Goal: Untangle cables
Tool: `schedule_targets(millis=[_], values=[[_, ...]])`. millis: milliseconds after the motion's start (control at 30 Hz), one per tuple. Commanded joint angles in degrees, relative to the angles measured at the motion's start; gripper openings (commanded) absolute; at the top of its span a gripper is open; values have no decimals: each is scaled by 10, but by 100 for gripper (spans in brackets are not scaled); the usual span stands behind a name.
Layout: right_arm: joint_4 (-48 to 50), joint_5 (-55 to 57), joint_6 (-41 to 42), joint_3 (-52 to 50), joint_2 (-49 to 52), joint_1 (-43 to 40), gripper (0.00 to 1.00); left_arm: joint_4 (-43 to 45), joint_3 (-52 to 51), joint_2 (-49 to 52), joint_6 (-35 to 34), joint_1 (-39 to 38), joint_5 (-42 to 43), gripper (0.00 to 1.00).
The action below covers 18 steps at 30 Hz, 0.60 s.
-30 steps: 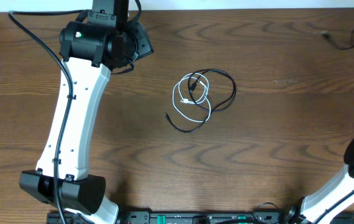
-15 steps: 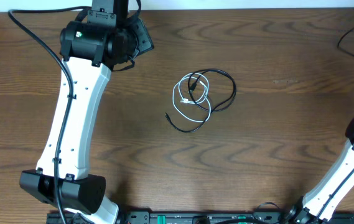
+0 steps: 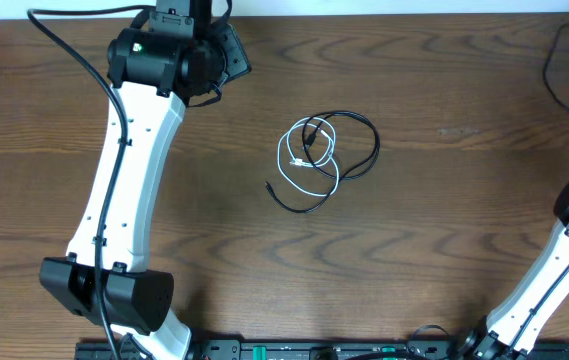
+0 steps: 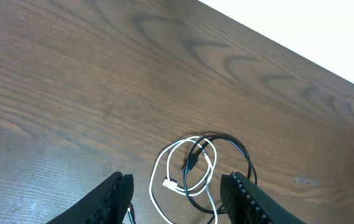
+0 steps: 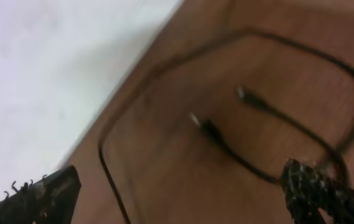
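Position of the task items: the black cable [image 3: 375, 148] and the white cable [image 3: 284, 160] lie looped together at the middle of the wooden table [image 3: 444, 260]. The black cable forms the wider loop on the right. The white cable forms the narrower loop on the left and crosses the black one at several places. One black end lies free to the lower left of the bundle. In the left wrist view, a dark plug end and a light plug end rest inside the loops. The left gripper [image 4: 177, 185] hangs above the table near its far edge, well apart from the bundle, and its fingers [image 4: 116, 196] stand apart with nothing between them. The right gripper [image 5: 180, 177] is at the far right corner of the table, its fingers [image 5: 46, 196] are spread wide, and it holds nothing. Its blurred view shows a separate dark cord [image 5: 344, 93] with two plug ends lying on the wood beside the table edge. Neither gripper touches the two cables.
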Motion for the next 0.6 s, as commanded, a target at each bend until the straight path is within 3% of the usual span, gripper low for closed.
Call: schedule_targets(millis=[0,133,400,567], values=[[-39,3,-13,6,-78,-4,99,0,-2,2,8,0,5,51],[-131,-46,-63,6,-130,-2,99,0,-2,2,10,-1,5,51],[-321,-328,-216,6,-195,37,99,-5,-3,3,57,-28,10,50],[-440,-333,-250,-2,-191,112,98,-10,-17,3,85,-51,46,45]])
